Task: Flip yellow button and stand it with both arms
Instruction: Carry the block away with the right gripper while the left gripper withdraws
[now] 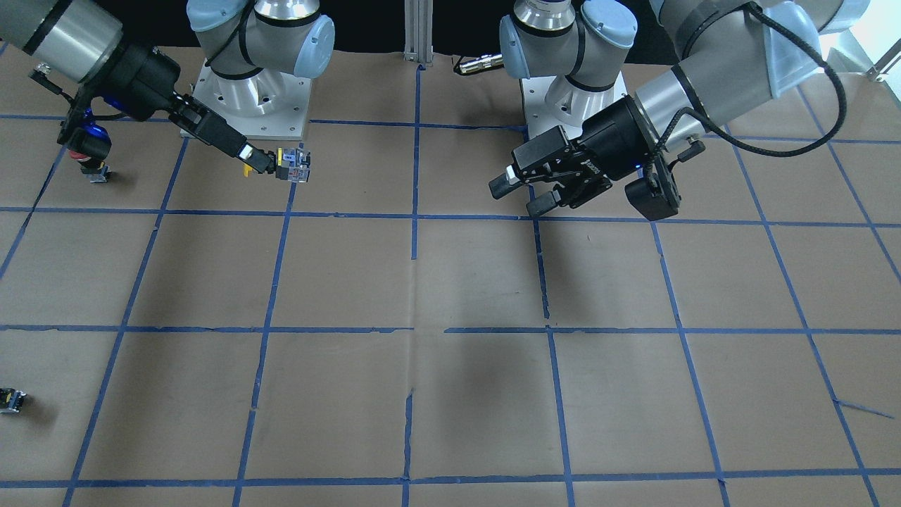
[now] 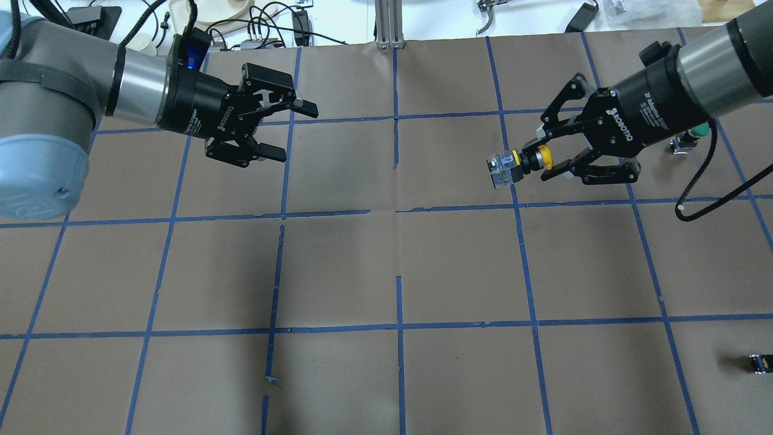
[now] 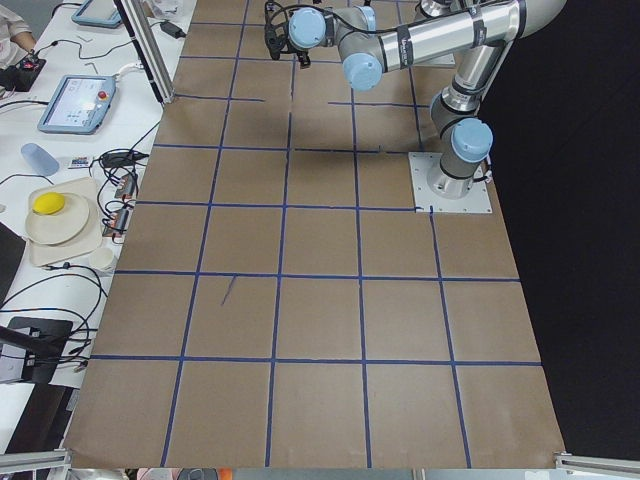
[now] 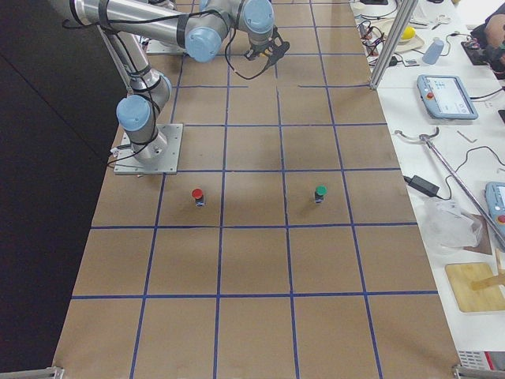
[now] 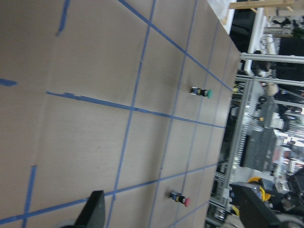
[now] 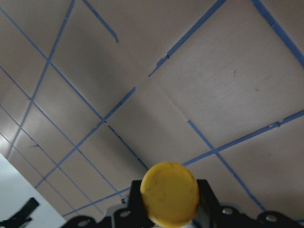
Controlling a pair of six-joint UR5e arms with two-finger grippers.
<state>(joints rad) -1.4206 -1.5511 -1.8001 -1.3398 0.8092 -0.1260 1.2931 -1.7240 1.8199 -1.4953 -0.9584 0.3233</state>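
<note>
The yellow button is held sideways above the table in my right gripper, which is shut on its neck. Its yellow cap faces the gripper's palm and its grey-black body points toward the table's middle. In the front view the right gripper is near its arm's base. My left gripper is open and empty, held above the table and pointed toward the right arm, several grid squares from the button. It also shows in the front view.
A red-capped button and a green-capped button stand on the table on the right arm's side. Both also show in the left wrist view, green and red. The red-capped button's black body with a yellow spot shows at the top view's right edge.
</note>
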